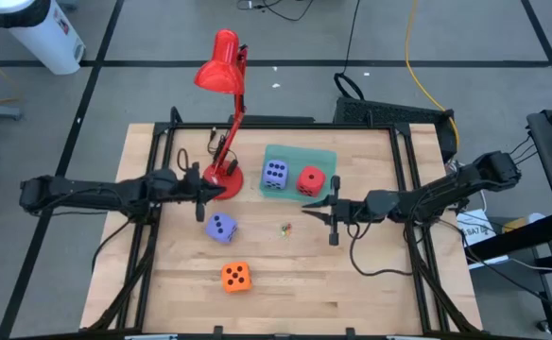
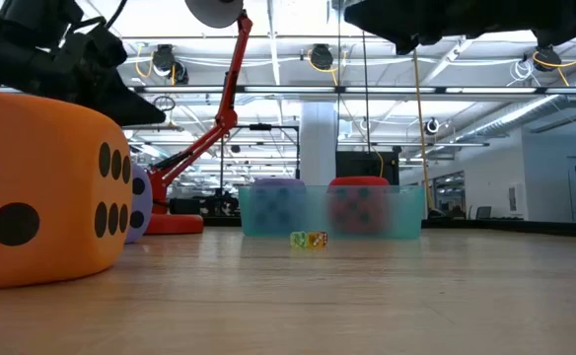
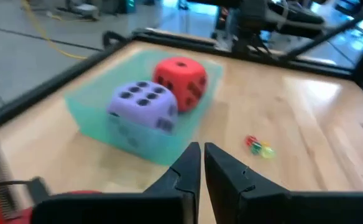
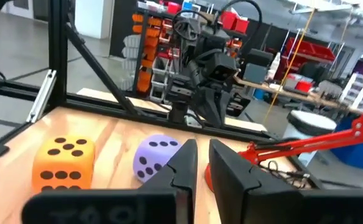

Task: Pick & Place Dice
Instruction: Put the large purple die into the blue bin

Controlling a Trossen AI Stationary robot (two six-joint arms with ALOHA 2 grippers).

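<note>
A teal tray (image 1: 325,157) at the table's far middle holds a purple-blue die (image 1: 275,174) and a red die (image 1: 311,180); both rest on its floor. A second purple-blue die (image 1: 221,228) and an orange die (image 1: 236,276) sit on the wood nearer the front. My left gripper (image 1: 204,195) hovers shut, left of the tray and above the loose purple-blue die, its fingers (image 3: 191,163) aimed toward the tray. My right gripper (image 1: 306,210) hovers shut just in front of the tray, pointing toward the table's left. Neither holds anything.
A red desk lamp (image 1: 221,76) stands with its base (image 1: 225,177) close to my left gripper, left of the tray. A tiny cluster of small coloured cubes (image 1: 284,228) lies on the wood between the grippers. A black frame (image 1: 144,170) borders the table.
</note>
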